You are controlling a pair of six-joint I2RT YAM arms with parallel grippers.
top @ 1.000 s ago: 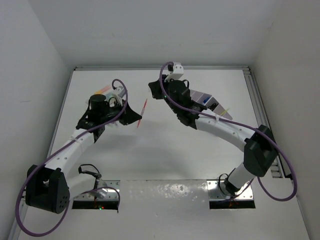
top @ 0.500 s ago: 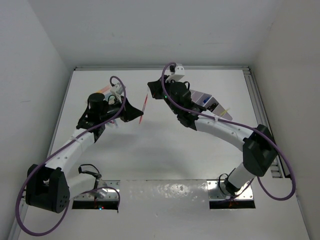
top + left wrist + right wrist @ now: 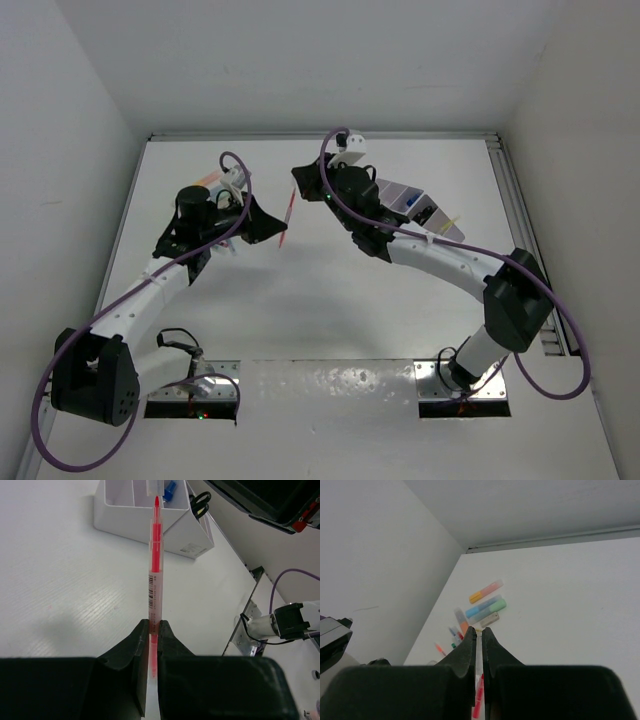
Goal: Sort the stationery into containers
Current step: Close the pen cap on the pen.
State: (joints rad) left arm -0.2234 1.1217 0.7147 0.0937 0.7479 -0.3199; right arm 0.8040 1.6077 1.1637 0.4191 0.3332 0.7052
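Note:
My left gripper (image 3: 266, 224) (image 3: 154, 625) is shut on the lower end of the thin red pen (image 3: 287, 220) (image 3: 155, 565) and holds it in the air, pointing at the white organiser (image 3: 415, 205) (image 3: 150, 517). My right gripper (image 3: 300, 186) (image 3: 479, 632) is closed round the pen's clear far end (image 3: 479, 692). The organiser holds black-handled scissors (image 3: 200, 502) and a blue-capped piece (image 3: 170, 489). Orange (image 3: 486, 591), blue (image 3: 480, 608) and green (image 3: 493, 608) highlighters lie on the table at the far left.
Smaller pens and markers (image 3: 454, 635) lie near the highlighters by the left wall. A metal rail (image 3: 510, 215) runs along the table's right edge. Purple cables loop off both arms.
My right gripper has moved only slightly left, still closed. My left gripper has shifted slightly right, holding the pen throughout.

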